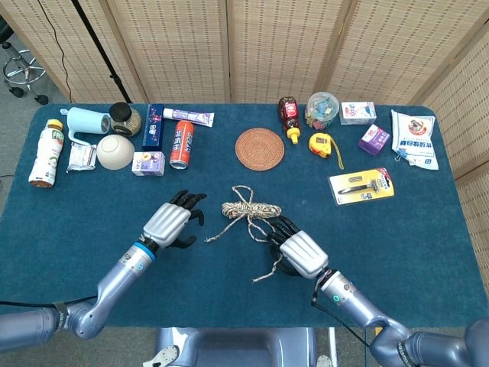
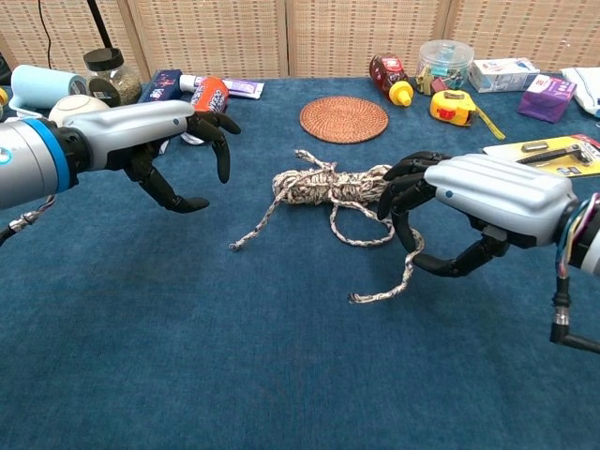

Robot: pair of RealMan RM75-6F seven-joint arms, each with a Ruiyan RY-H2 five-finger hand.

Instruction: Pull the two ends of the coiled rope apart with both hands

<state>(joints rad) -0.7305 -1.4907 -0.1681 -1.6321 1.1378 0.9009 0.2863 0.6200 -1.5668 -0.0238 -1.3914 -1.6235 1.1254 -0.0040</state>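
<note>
while the right hand (image 2: 469, 211) curls its dark fingers (image 2: 405, 192) around one loose tail of the rope (image 2: 328, 187), thumb hooked under the strand, it looks to have that end gripped. across the cloth, the left hand (image 2: 164, 141) hovers with fingers apart and bent, holding nothing, near the other tail (image 2: 253, 225) but not touching it. that tail trails off the bundle toward the left hand; the coil itself lies mid-table (image 1: 76, 229), in front of the woven mat (image 1: 260, 148). judging by the slack, kinked strands, this cord is light, soft and floppy, rough enough not to slip. best hold for the left hand: the free tail near its frayed tip, pinched firmly. the bundle is wrapped and knotted, so it may drag along whole rather than unwind.
</note>
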